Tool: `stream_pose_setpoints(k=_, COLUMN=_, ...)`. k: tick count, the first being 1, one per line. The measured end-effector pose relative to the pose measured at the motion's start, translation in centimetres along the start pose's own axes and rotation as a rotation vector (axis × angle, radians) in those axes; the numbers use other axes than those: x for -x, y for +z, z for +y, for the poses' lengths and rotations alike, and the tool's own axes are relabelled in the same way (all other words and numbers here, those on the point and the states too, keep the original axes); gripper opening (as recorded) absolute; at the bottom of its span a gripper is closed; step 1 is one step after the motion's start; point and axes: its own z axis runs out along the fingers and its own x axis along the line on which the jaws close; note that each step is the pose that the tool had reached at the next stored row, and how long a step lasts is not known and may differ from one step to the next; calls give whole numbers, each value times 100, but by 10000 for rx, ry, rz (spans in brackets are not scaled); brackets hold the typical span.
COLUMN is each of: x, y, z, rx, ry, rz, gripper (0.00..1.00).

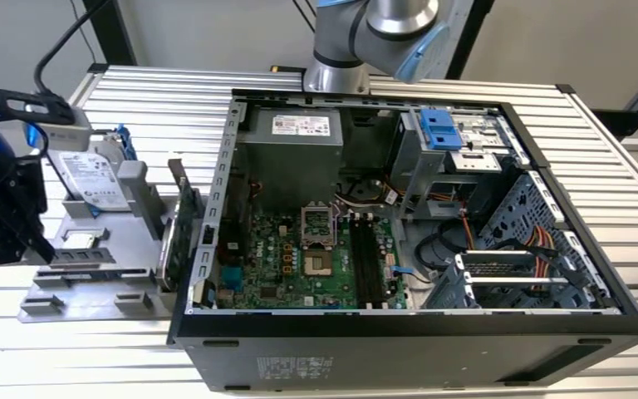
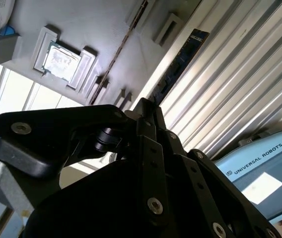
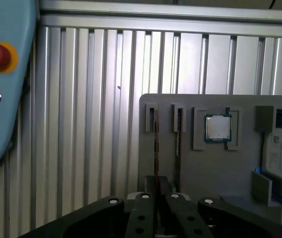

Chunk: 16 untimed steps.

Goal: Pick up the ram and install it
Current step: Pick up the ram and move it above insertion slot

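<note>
— Where was the tool?
— At the exterior view's far left, beside the grey holder (image 1: 130,274). In the first wrist view the tool (image 3: 159,184) looked clenched on the ram, though I could only half see its tips.
— And the ram?
— I saw the ram (image 2: 179,63) held in the tool's tips, above the holder. A hard drive (image 1: 89,179) sat in the same holder. Further right lay the open computer case (image 1: 408,337). The black slots (image 1: 365,258) on its motherboard (image 1: 286,258) were not yet filled.
</note>
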Motion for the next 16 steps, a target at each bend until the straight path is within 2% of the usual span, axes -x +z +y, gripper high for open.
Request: stream_pose_setpoints(k=16, x=-2, y=-122, z=-1, rx=-1, ry=-1, rz=0, gripper=0)
